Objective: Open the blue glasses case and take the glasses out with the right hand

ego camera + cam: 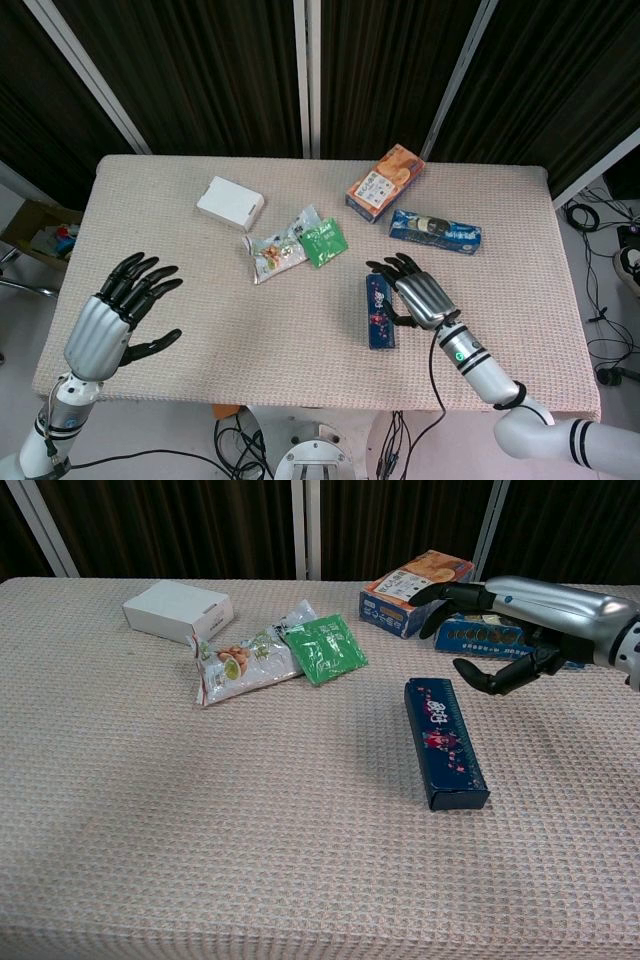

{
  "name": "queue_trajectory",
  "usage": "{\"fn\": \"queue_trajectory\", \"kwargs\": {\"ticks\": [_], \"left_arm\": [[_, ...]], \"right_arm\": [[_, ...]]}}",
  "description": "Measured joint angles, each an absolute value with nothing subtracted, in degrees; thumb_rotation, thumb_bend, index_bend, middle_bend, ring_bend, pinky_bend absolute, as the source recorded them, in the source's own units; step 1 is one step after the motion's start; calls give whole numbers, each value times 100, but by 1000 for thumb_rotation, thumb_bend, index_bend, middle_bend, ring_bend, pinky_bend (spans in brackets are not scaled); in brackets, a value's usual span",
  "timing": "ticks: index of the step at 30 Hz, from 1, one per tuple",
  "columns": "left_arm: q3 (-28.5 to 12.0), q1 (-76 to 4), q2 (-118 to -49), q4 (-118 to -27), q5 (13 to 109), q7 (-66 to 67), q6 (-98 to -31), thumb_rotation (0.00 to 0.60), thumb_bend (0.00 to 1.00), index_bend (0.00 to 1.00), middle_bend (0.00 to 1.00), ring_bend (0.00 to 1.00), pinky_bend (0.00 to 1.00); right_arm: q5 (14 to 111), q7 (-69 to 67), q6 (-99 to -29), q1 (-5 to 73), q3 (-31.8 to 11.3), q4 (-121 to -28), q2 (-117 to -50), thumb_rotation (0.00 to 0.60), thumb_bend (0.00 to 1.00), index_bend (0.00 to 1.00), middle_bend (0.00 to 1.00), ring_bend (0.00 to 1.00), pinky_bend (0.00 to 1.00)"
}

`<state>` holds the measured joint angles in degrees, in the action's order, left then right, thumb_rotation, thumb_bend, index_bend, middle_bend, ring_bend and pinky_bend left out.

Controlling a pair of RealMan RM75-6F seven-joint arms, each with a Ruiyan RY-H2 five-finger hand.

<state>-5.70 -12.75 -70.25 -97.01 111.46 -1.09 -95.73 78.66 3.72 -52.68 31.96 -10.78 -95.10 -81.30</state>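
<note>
Fingers [440, 592] of our right hand [420, 291] are spread and slightly curled, holding nothing; from the chest view they hang above the worktop [200, 320], thumb below, clear of the glasses case [445, 742]. In the head view the hand sits just right of the case, near its far end; we cannot tell from that view whether it touches.

Glasses case: dark blue, long box shape, closed, lying flat on the worktop right of centre. Long axis runs near-to-far, far end tipped slightly toward the left in the chest view. Patterned top face up.

Right arm comes in from the near right corner, forearm angled toward the middle of the worktop, palm turned down and leftward.

Left hand [120, 305] is raised over the near left edge, fingers fanned wide, thumb out to the side, holding nothing. Well apart from the case.

Other things, all beyond the case: white box [230, 203] far left; snack packet [272, 252] and green packet [323, 241] touching each other at centre; orange box [385, 181] and blue packet [435, 231] far right, behind our right hand.
</note>
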Motion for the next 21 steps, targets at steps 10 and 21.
{"fn": "queue_trajectory", "kwargs": {"ticks": [10, 21], "left_arm": [[-400, -1158, -6904, -9702, 10886, -30, -9574, 600, 57, 221, 203, 116, 127], [-83, -721, -6859, -9637, 10470, -105, -9750, 600, 57, 221, 203, 116, 127]], "right_arm": [[7516, 474, -5264, 3158, -921, -9588, -7885, 600, 643, 26, 251, 70, 85], [6886, 227, -4888, 3000, -586, -9441, -7501, 600, 820, 0, 286, 55, 83]]}}
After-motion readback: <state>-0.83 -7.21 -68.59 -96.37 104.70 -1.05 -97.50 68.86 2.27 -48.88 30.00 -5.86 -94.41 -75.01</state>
